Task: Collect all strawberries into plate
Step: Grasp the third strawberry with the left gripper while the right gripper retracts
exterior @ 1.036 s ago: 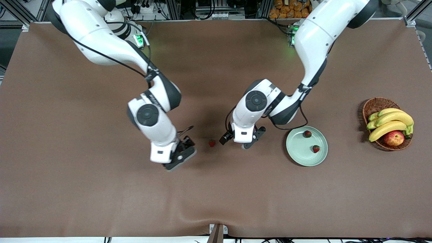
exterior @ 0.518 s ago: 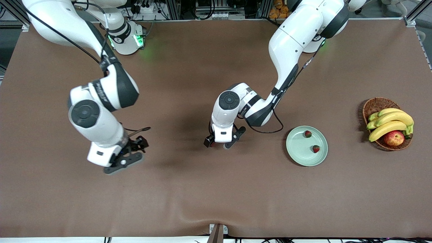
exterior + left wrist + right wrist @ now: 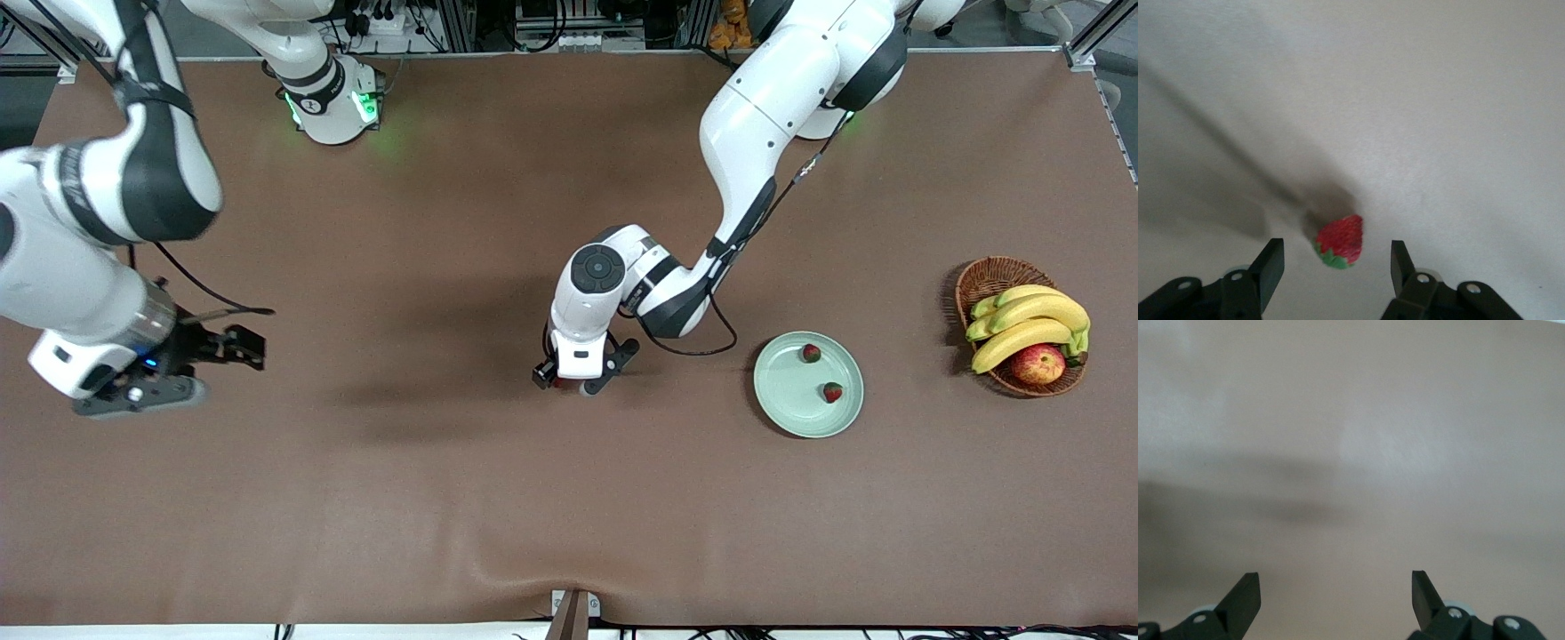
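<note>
Since a second ago my left gripper point(image 3: 1331, 267) has dropped over the last strawberry point(image 3: 1340, 241), fingers open astride it, untouched; my right gripper point(image 3: 191, 378) swung away, open, waiting. Two strawberries point(image 3: 810, 353) sit on the plate point(image 3: 787, 404). Brown cloth point(image 3: 444, 498), basket point(image 3: 978, 276) nearby.

Third strawberry point(image 3: 558, 383) mostly hidden under left end effector point(image 3: 569, 384).

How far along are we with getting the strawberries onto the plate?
Two strawberries already lie on the mint-green plate. The third strawberry sits on the table between the open fingers of the left gripper, not yet gripped. Left: grasp it and carry it to the plate. The right gripper waits open.
</note>
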